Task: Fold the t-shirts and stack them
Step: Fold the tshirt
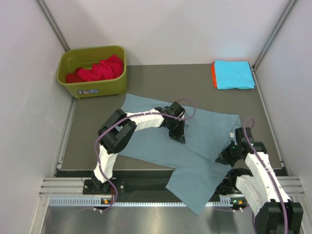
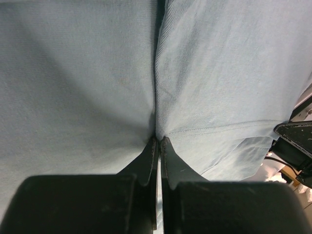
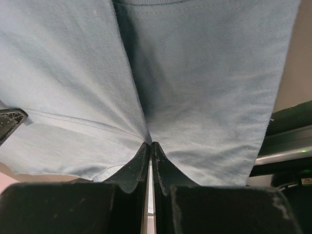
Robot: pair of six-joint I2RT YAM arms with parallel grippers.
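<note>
At the far left corner of the worktop (image 1: 87,141), an olive-green bin (image 1: 92,87) is sitting with a red t-shirt (image 1: 100,68) lying crumpled inside it. To its right, the grey-blue t-shirt (image 1: 204,131) is lying spread across the middle of the worktop. Its near part is hanging over the front edge between the two arm bases.

The left end effector (image 2: 159,141) is reaching over the middle of this shirt. Its jaws are pressing together on a pinch of the cloth, and a crease is running away from the fingertips.

Further right, the right end effector (image 3: 150,145) is gripping the same shirt near its right edge, close to a small white label (image 1: 230,134). Its jaws are likewise clamping tight on a fold of the fabric.

At the far right corner, a folded cyan t-shirt (image 1: 235,74) is resting on top of an orange t-shirt (image 1: 213,75). Only a thin strip of the orange one is showing, along the left side.
</note>
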